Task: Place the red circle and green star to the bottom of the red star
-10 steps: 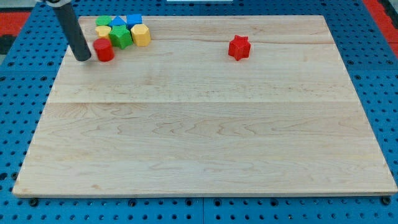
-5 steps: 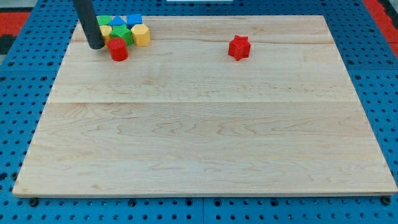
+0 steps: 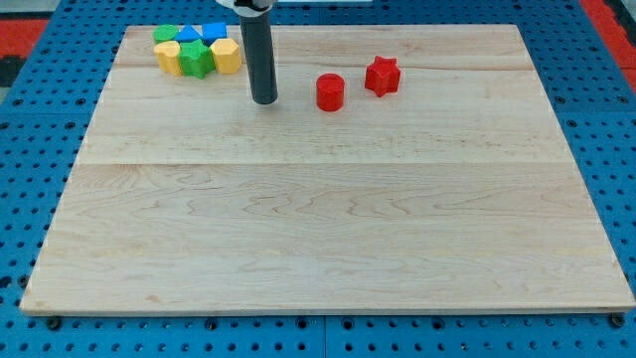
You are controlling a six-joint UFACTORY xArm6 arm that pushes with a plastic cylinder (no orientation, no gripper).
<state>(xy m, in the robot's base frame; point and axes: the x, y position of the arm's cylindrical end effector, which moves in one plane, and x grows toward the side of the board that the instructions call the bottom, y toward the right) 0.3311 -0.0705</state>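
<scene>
The red circle (image 3: 330,91) stands on the wooden board (image 3: 328,229), just to the lower left of the red star (image 3: 382,76), with a small gap between them. The green star (image 3: 197,60) sits in a tight cluster of blocks at the view's top left. My tip (image 3: 263,100) rests on the board between that cluster and the red circle, clear to the left of the circle and not touching it.
The cluster also holds a green block (image 3: 166,35), two blue blocks (image 3: 189,36) (image 3: 215,31), a yellow block (image 3: 167,57) on the left and a yellow block (image 3: 227,56) on the right. A blue pegboard (image 3: 30,149) surrounds the board.
The red circle has slid far to the right, from beside the cluster to just left of the red star. My tip has moved right behind it and now stands apart from it.
</scene>
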